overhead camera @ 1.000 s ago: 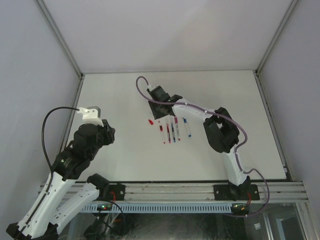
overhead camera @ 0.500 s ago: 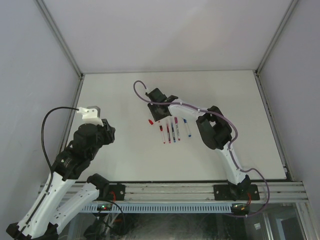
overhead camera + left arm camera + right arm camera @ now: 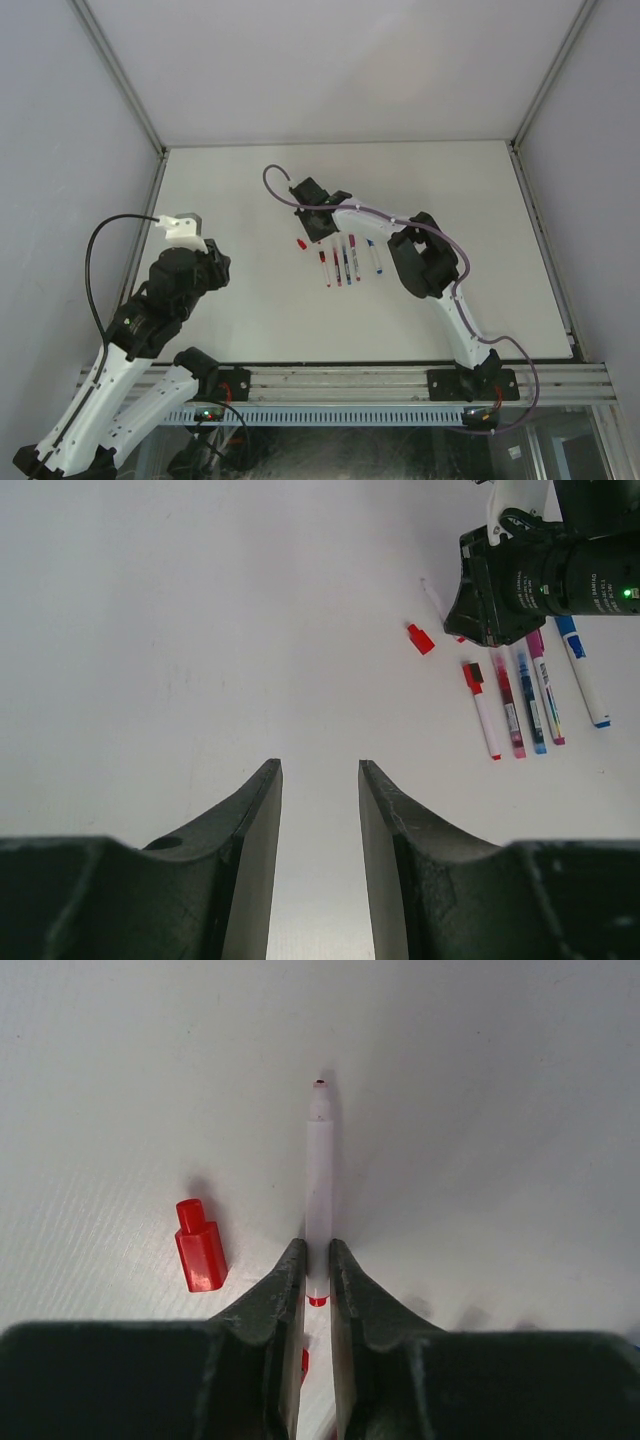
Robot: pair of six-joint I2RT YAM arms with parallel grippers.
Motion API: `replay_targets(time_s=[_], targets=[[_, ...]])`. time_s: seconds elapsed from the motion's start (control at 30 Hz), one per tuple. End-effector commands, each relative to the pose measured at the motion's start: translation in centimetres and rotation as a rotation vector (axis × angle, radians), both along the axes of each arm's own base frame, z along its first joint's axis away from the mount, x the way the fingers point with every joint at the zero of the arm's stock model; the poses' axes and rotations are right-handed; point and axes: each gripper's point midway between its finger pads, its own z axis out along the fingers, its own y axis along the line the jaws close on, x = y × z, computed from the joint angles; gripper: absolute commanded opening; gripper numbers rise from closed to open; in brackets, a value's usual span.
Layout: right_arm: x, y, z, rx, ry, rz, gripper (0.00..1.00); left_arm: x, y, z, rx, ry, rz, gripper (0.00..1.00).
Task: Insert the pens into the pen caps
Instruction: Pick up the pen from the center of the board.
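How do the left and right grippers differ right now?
The left gripper holds its black fingers apart, empty; the right gripper pinches a thin white uncapped pen. The left gripper hangs over bare white table, away from the row of marker pens; the right gripper sits by a loose red plastic cap. Both are black, two-fingered, facing the tabletop.

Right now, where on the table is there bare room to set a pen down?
Free: the right side of the table beyond the blue pen; the wide left stretch between the red cap and the open left claw; the near strip below the pen row. Crowded: mid-table, where the right claw pinches an uncapped pen beside that cap.
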Motion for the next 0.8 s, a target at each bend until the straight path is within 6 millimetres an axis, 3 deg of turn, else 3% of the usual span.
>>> replay_targets(time_s=[0.0, 0.1, 0.27, 0.4, 0.53, 0.77], targets=[[0.3, 0.4, 1.8, -0.010, -0.044, 0.005, 0.09, 0.5, 0.3, 0.4, 0.003, -0.031, 0.016, 0.41], [0.5, 0.9, 4.0, 0.038, -0.075, 0.015, 0.06, 0.4, 0.3, 0.7, -0.004, -0.037, 0.017, 0.41], [0.9, 1.8, 9.3, 0.173, -0.147, 0.019, 0.03, 0.3, -0.1, 1.6, -0.066, -0.073, 0.017, 0.43], [0.0, 1.7, 12.5, 0.283, -0.174, 0.007, 0.01, 0.2, -1.3, 2.5, -0.134, -0.104, -0.029, 0.54], [-2.6, 1.7, 13.4, 0.403, -0.152, -0.009, 0.01, 0.3, -2.9, 2.8, -0.210, -0.112, -0.075, 0.64], [-9.1, 2.3, 14.7, 0.544, -0.103, -0.006, 0.01, 1.0, -6.1, 1.7, -0.386, -0.100, -0.141, 0.78]])
